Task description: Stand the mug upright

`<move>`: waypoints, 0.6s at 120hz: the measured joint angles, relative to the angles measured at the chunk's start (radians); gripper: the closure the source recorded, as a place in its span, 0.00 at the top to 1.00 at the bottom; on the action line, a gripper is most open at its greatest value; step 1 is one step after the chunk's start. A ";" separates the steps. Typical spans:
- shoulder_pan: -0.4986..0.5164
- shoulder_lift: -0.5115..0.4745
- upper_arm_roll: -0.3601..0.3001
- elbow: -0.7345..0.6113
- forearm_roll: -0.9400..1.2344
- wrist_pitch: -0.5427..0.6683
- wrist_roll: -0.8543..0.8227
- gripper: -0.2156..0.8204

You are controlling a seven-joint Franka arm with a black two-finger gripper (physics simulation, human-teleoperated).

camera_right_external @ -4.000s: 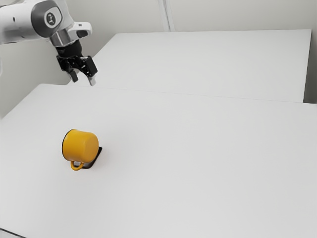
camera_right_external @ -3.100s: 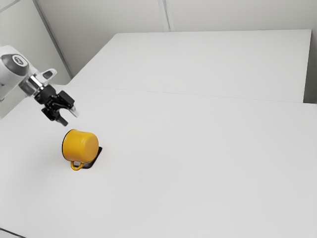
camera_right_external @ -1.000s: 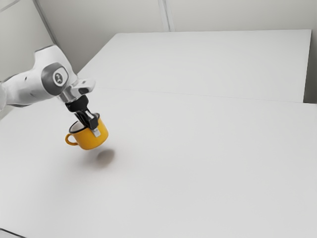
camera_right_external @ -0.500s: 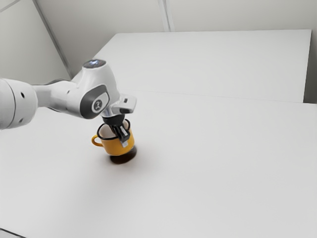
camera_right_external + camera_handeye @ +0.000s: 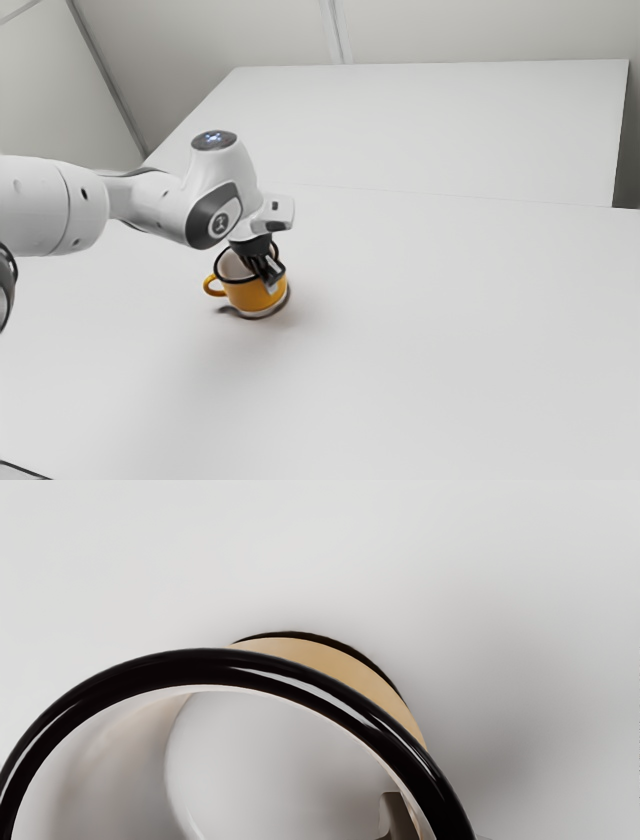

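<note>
My gripper [image 5: 265, 272] points down at the mug's rim in the exterior view, shut on the mug wall, with one finger inside and the other outside. The yellow mug [image 5: 243, 294] has its black-rimmed mouth up and its handle toward the exterior view's left. It stands upright or nearly so, with its base at or just above the tabletop; a small gap cannot be ruled out. In the wrist view the mug [image 5: 215, 667] shows its rim and pale inside, and one finger of the gripper [image 5: 425, 825] reaches down inside the wall.
The white table [image 5: 420, 330] extends around the mug. Farther back is another white surface [image 5: 430, 125], with pale walls behind it. The arm comes in from the exterior view's left, above the table.
Earlier the mug lay on its side with the gripper apart from it. The gripper then took its wall and lifted it mouth up; since then both have moved toward the exterior view's right and lower.
</note>
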 joint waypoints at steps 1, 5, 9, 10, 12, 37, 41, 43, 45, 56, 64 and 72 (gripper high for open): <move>0.000 0.000 0.000 0.000 0.000 0.000 -0.002 0.05; -0.001 0.001 -0.001 -0.001 -0.002 0.002 -0.009 0.05; -0.003 0.002 -0.001 -0.002 -0.003 0.003 -0.016 0.05; -0.003 0.002 -0.001 -0.002 -0.003 0.003 -0.018 0.05; -0.004 0.002 -0.001 -0.003 -0.004 0.003 -0.021 0.05; -0.007 0.004 -0.008 -0.002 -0.007 0.004 -0.054 0.07; -0.007 0.004 -0.010 -0.002 -0.010 0.004 -0.057 0.09; -0.008 0.004 -0.010 -0.002 -0.011 0.003 -0.057 0.10; -0.007 0.004 -0.011 -0.002 -0.013 0.003 -0.058 0.11; -0.006 0.002 -0.012 -0.002 -0.023 -0.001 -0.058 0.24; -0.004 -0.004 -0.012 -0.002 -0.027 -0.003 -0.058 0.37; 0.001 -0.016 -0.012 -0.001 -0.030 -0.006 -0.058 0.48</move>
